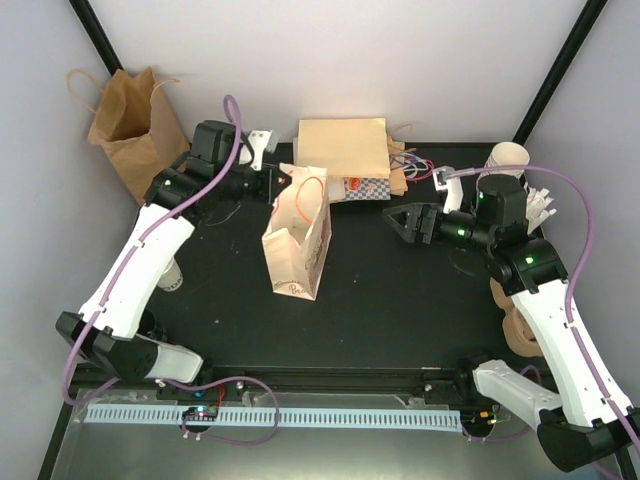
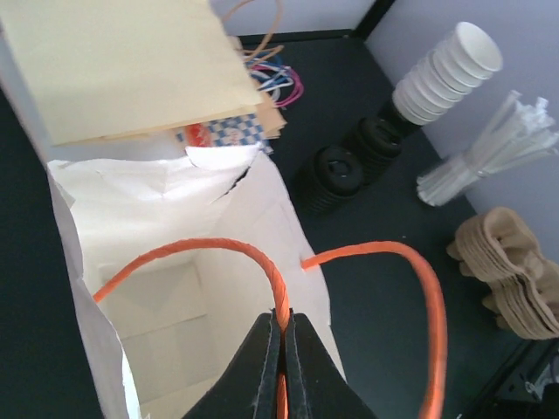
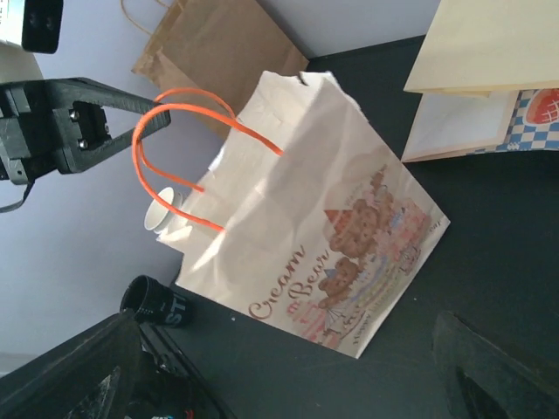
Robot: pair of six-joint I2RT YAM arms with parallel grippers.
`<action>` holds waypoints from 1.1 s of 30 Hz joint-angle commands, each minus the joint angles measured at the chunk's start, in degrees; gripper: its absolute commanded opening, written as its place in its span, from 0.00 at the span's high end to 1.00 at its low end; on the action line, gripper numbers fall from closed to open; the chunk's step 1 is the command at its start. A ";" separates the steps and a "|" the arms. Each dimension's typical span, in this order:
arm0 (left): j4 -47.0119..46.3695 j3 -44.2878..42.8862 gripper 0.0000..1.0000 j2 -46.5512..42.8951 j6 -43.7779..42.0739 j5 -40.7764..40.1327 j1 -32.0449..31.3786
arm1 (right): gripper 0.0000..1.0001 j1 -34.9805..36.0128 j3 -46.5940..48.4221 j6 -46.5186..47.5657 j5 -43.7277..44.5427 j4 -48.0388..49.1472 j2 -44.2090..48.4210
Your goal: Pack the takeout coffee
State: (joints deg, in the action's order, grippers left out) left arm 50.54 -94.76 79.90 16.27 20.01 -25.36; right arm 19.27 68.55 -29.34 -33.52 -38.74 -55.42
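A white paper bag (image 1: pixel 298 240) printed with bears stands upright and open at mid-table. My left gripper (image 1: pixel 274 182) is over its far end, shut on one orange handle (image 2: pixel 218 249), which runs up between the closed fingers (image 2: pixel 262 367). The other handle (image 2: pixel 424 288) arcs free. Inside, the bag (image 2: pixel 175 227) shows only bare white paper where I can see. My right gripper (image 1: pixel 396 218) hangs open to the right of the bag (image 3: pixel 332 236), facing its printed side, nothing between its fingers (image 3: pixel 79 367). The takeout coffee is not visible in any view.
A brown paper bag (image 1: pixel 130 125) stands back left. Flat cream bags (image 1: pixel 342 148) lie behind the white bag. Stacked lidless cups (image 2: pixel 445 74), black lids (image 2: pixel 349 166), straws (image 2: pixel 489 157) and cardboard carriers (image 2: pixel 515 271) sit on the right. A lidless white cup (image 1: pixel 172 275) stands by the left arm.
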 commanded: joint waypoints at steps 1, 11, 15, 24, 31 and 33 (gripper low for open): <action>-1.01 2.21 0.99 -3.39 0.07 1.84 4.65 | 0.06 0.25 0.83 2.89 1.19 -2.20 0.40; -0.44 5.14 0.98 -7.45 -1.58 2.20 11.47 | 0.06 0.27 -0.57 4.29 3.49 -3.38 0.67; -0.26 5.45 0.98 -9.04 -2.19 2.72 13.84 | 0.06 0.27 -0.85 4.57 3.91 -3.79 0.88; 0.37 5.57 0.96 -10.76 -4.13 2.50 17.34 | 0.06 0.22 -2.03 4.97 5.38 -4.59 1.46; 3.32 4.02 0.23 -13.99 -4.98 -0.17 17.45 | 0.05 0.29 -2.64 5.00 7.86 -5.90 1.37; 4.37 2.80 0.13 -15.86 -5.08 -0.98 17.45 | 0.05 0.25 -2.55 5.07 8.89 -6.54 1.45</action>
State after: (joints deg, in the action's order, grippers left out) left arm 51.64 -89.01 67.72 11.92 20.93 -8.29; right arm 19.27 66.37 -25.36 -27.38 -43.90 -54.59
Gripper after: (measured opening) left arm 0.791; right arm 0.948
